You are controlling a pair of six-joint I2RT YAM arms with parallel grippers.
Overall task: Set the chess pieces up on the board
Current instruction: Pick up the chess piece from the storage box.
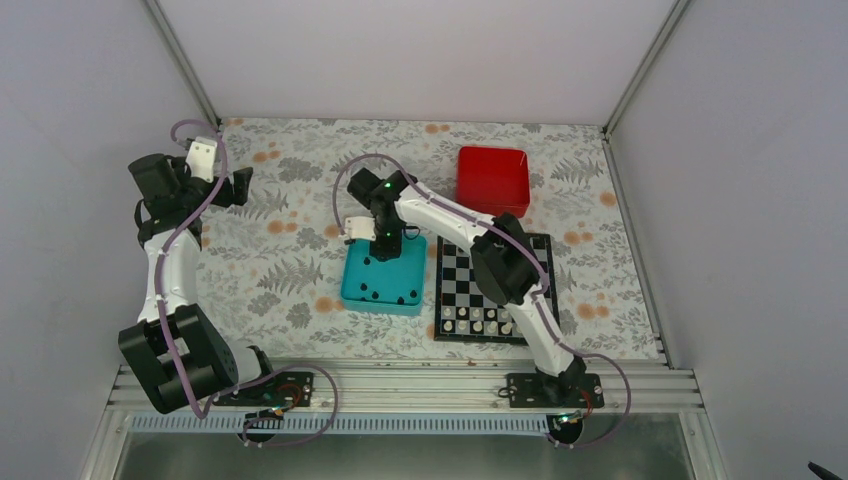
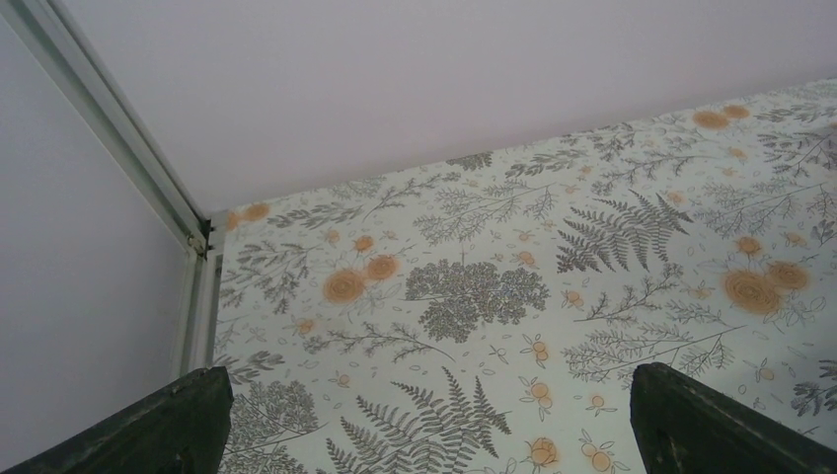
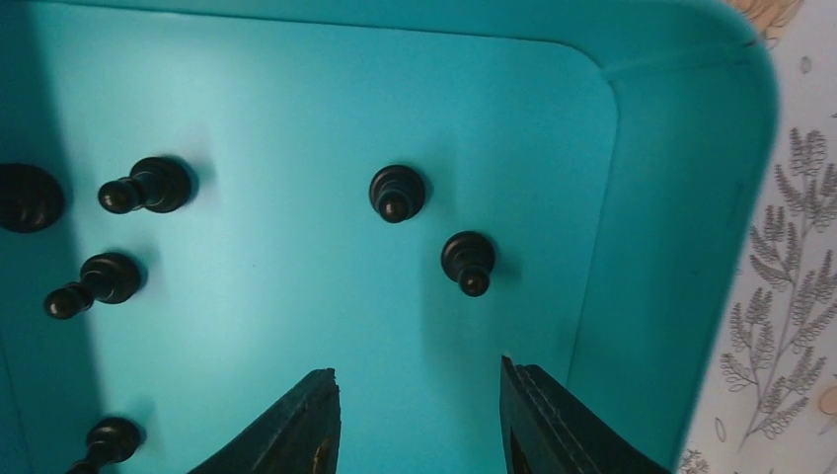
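Over the teal tray [image 3: 651,197], right gripper [image 3: 419,425] points down, jaws apart

The top view looks steeply down from above and behind the arms, far enough back to hold the whole table [image 1: 290,270] and its walls. The left wrist view sits high over the table, facing across the cloth to the post [image 2: 109,138] that stands at upper left in the top view. The right wrist view looks down at close range into the tray [image 3: 296,296], which lies at the top view's centre, with a strip of table at its right edge.
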